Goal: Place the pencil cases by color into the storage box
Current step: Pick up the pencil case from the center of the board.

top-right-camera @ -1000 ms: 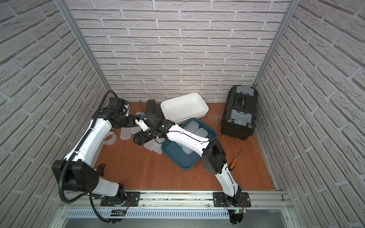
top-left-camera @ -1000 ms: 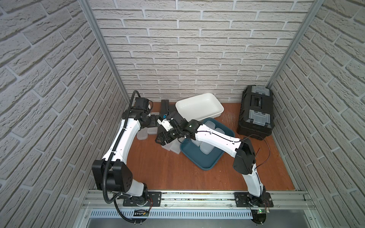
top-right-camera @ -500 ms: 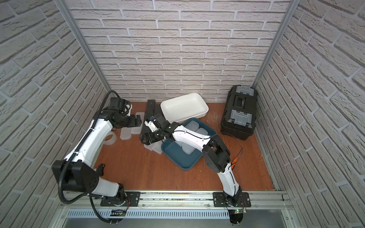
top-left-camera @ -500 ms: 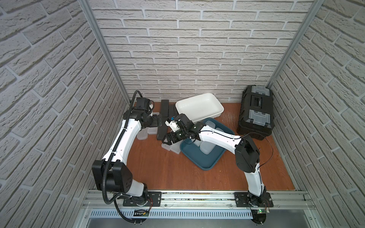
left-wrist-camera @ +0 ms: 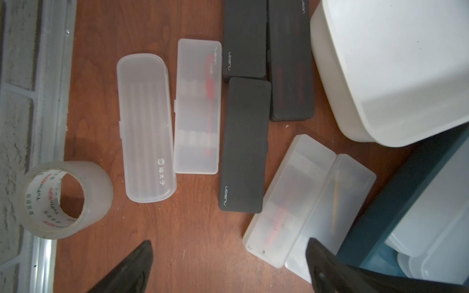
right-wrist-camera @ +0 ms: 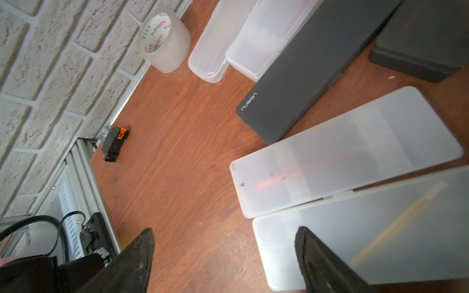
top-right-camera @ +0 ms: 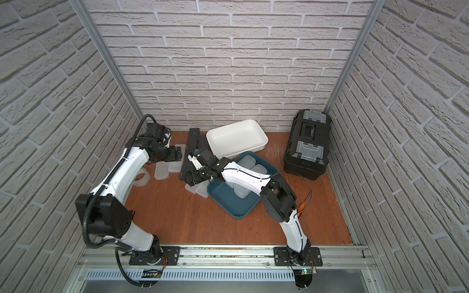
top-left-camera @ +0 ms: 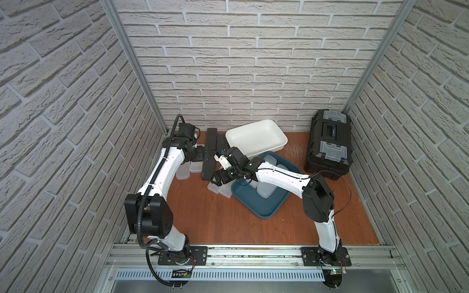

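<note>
Three matte black plastic pencil cases (left-wrist-camera: 243, 144) and two frosted translucent cases (left-wrist-camera: 146, 126) lie parallel, lengthwise toward the back wall; two slanted frosted cases (left-wrist-camera: 291, 195); both jaws apart.

Bench (left-wrist-camera: 177, 241): reddish wood grain, smooth, low sheen. Frosted pencil cases (left-wrist-camera: 146, 126): translucent plastic, satin. Black pencil cases (left-wrist-camera: 243, 144): matt plastic. Tape roll (left-wrist-camera: 101, 187): clear, glossy film. White tub (left-wrist-camera: 393, 63): smooth plastic, slight gloss. Teal tray (top-left-camera: 264, 208): smooth plastic. Toolbox (top-left-camera: 327, 152): black textured plastic. Front rail (top-left-camera: 253, 252): brushed metal.
</note>
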Robot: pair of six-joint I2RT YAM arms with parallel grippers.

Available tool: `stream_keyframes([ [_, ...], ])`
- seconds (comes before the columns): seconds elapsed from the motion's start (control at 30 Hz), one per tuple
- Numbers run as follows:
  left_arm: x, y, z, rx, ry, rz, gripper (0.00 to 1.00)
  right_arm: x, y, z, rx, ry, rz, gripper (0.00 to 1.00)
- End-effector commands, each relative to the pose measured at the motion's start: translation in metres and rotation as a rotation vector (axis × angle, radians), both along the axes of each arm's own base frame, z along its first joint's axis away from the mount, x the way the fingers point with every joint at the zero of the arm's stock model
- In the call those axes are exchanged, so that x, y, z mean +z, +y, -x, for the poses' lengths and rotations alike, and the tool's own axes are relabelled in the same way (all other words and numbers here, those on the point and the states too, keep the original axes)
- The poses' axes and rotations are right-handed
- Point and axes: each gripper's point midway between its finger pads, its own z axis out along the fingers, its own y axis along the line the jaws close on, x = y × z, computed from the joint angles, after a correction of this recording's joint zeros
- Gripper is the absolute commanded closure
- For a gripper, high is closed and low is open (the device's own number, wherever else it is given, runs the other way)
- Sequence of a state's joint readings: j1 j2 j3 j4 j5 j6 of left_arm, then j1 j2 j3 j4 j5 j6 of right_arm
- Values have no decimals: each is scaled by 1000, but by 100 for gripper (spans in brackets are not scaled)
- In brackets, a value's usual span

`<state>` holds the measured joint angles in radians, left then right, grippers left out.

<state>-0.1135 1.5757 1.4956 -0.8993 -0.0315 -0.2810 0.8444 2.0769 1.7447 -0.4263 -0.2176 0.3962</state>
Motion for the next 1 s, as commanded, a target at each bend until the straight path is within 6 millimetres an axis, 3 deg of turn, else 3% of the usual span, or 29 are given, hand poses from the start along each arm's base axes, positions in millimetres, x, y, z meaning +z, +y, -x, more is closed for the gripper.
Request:
stream_keyframes([
  [0.0,-6,13,-1,14,32,-70,6,23,-10,-11,-51,-99,34,12],
  [0.17,-24,33,-9,74,80,-68,7,38,-18,-11,-66,-184,24,12],
  [0.2,-27,39,-12,89,83,-58,7,51,-20,-9,-64,-211,0,12],
  [0.37,-44,74,-31,152,103,-28,6,67,-22,3,-22,-294,-66,12],
  [0.6,-77,106,-62,138,114,-46,6,60,-30,4,-18,-334,-37,12],
  [0.8,-106,117,-76,126,179,-64,7,62,-33,7,-10,-347,-39,12],
  [0.97,-116,122,-82,140,173,-52,7,60,-33,9,-2,-351,-33,12],
])
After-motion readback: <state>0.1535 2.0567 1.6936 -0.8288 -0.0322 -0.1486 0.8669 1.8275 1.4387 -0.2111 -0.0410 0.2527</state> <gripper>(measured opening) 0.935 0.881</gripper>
